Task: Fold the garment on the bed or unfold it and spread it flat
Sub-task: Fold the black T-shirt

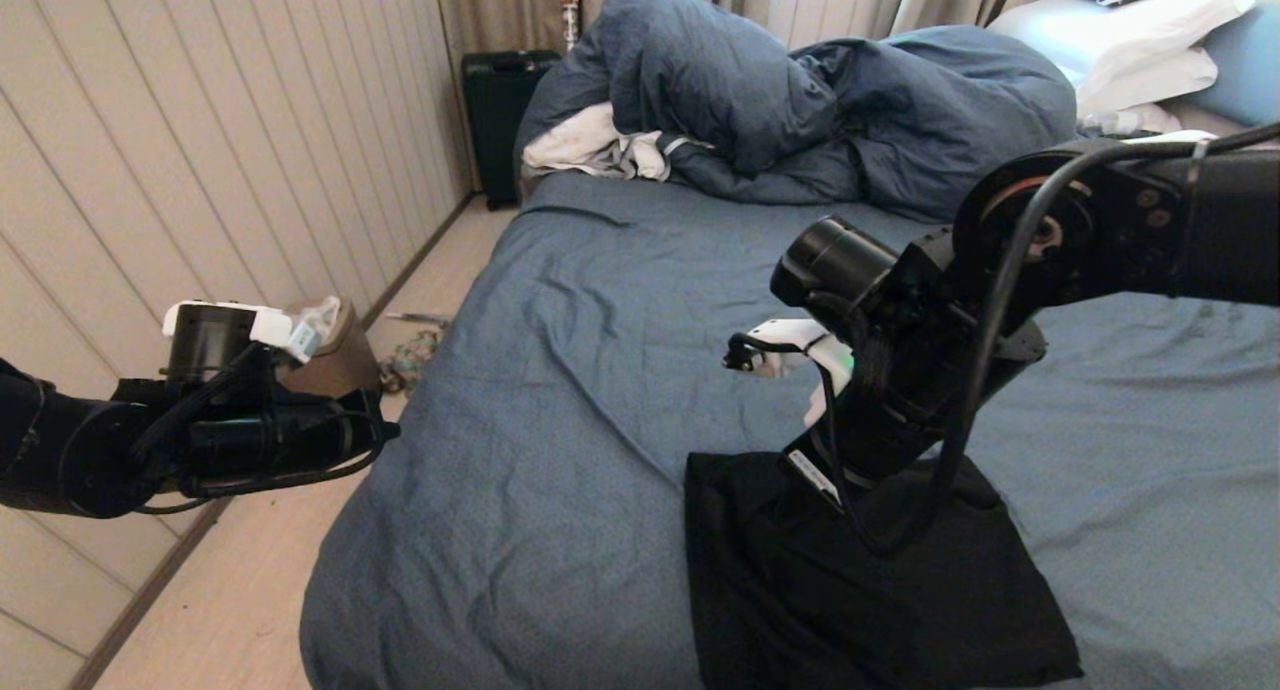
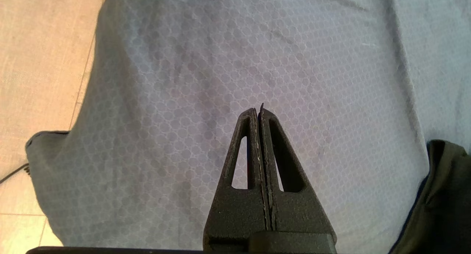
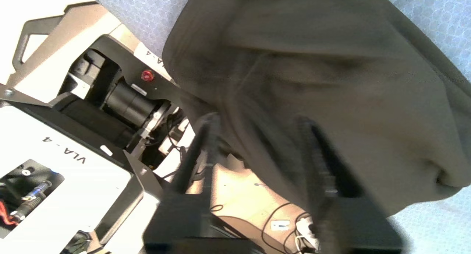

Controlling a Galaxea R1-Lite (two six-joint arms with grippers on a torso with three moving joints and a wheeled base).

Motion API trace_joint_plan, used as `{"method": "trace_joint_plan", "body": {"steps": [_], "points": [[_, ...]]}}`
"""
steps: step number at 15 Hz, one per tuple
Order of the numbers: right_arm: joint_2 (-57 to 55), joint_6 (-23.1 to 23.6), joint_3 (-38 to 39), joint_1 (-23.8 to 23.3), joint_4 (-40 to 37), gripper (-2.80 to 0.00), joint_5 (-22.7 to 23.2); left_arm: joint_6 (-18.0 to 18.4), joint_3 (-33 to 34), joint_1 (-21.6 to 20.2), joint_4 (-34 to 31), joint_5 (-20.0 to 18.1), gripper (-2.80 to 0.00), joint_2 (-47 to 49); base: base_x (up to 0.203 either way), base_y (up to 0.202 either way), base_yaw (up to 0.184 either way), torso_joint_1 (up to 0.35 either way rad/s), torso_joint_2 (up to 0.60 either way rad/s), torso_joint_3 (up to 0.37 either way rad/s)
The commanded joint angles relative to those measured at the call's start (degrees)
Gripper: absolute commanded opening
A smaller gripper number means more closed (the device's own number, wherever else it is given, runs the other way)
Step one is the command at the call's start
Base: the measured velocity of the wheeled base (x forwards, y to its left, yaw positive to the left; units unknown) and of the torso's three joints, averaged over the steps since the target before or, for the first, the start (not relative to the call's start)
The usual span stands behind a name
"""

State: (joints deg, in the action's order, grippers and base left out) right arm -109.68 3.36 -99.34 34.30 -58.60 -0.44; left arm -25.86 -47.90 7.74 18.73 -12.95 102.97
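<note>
Black garment (image 3: 331, 62) folded on bed (image 1: 560, 370), right fingers (image 3: 200, 151) apart above it, left fingers (image 2: 254, 143) pressed together, empty

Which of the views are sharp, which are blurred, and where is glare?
Head view: sharp, the garment an almost featureless black. Left wrist view: sharp, left gripper crisp. Right wrist view: motion blur on the right gripper, white glare on the robot's base.

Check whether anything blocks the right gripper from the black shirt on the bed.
Nothing visible does. The right gripper hangs open just over the shirt, which lies folded at the bed's near edge, with only air between fingers and fabric. The left gripper is shut, parked aside.
</note>
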Motion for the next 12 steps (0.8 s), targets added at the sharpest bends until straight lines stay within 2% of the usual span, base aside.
{"method": "trace_joint_plan", "body": {"steps": [1, 4, 6, 7, 9, 12], "points": [[-0.4, 0.2, 0.3, 0.1, -0.4, 0.0, -0.1, -0.2, 0.0, 0.1, 0.2, -0.1, -2.8, 0.0, 0.0, 0.0, 0.0, 0.0, 0.0, 0.0], [0.4, -0.5, -0.8, -0.8, -0.2, 0.0, 0.1, -0.2, 0.0, 0.1, 0.1, -0.1, -2.8, 0.0, 0.0, 0.0, 0.0, 0.0, 0.0, 0.0], [1.3, -0.9, -0.4, -3.4, -0.2, 0.0, 0.0, -0.2, 0.1, 0.0, 0.1, -0.1, -2.8, -0.1, 0.0, 0.0, 0.0, 0.0, 0.0, 0.0], [2.1, -1.3, 0.2, -5.6, -0.2, -2.8, -0.1, -0.2, 0.1, 0.0, 0.1, -0.1, -2.8, -0.1, 0.0, 0.0, 0.0, 0.0, 0.0, 0.0], [4.5, -1.6, 2.6, -8.7, -0.3, -2.8, -0.2, -0.2, 0.1, 0.1, 0.1, -0.1, -2.8, 0.0, 0.0, 0.0, 0.0, 0.0, 0.0, 0.0], [6.5, -1.2, 10.1, -10.4, -0.4, -2.8, -0.3, -0.1, 0.1, 0.1, 0.0, -0.1, -2.8, 0.1, 0.0, 0.0, 0.0, 0.0, 0.0, 0.0]]}}
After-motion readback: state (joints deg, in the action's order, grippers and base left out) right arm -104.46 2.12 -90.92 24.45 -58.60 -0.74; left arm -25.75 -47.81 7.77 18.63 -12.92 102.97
